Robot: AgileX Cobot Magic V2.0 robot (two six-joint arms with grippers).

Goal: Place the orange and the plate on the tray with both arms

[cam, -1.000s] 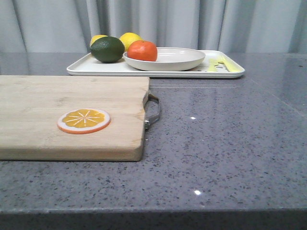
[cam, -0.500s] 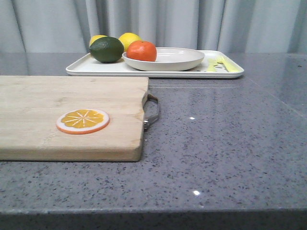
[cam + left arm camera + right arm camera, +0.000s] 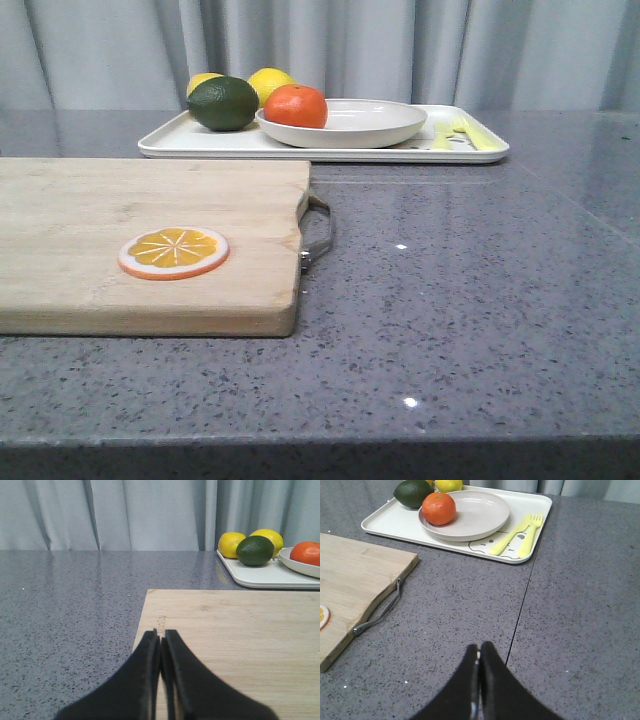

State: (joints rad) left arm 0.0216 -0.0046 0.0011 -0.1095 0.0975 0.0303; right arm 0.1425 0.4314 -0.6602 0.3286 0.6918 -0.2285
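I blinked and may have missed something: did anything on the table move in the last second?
Nothing visibly moved, and nothing was taken hold of or let go. The orange sits on the plate, the plate on the tray, and the orange slice on the cutting board, as before.

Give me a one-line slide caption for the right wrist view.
Orange sits on the plate on the tray; right gripper shut and empty.
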